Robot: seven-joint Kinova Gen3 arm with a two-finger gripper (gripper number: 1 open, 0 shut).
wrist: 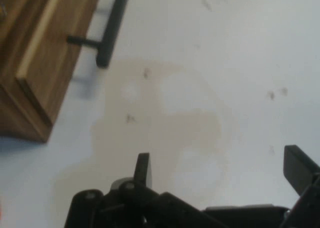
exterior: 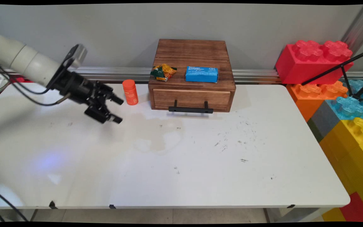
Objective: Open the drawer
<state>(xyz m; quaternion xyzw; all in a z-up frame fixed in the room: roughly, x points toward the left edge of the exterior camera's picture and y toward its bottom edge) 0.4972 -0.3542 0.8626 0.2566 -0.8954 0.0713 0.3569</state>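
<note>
The tool (exterior: 118,110), fingers spread and holding nothing, hangs over the bench (exterior: 181,164) just left of the orange bottle (exterior: 130,92), which stands left of the wooden drawer box (exterior: 191,75).

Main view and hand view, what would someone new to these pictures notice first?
The wooden drawer box stands at the table's far edge, drawer closed, with a blue packet and a crumpled snack wrapper on top. Left of it stands an orange bottle, and the black gripper hangs beside that, jaws open and empty. Giant toy bricks are stacked at the right.
</note>
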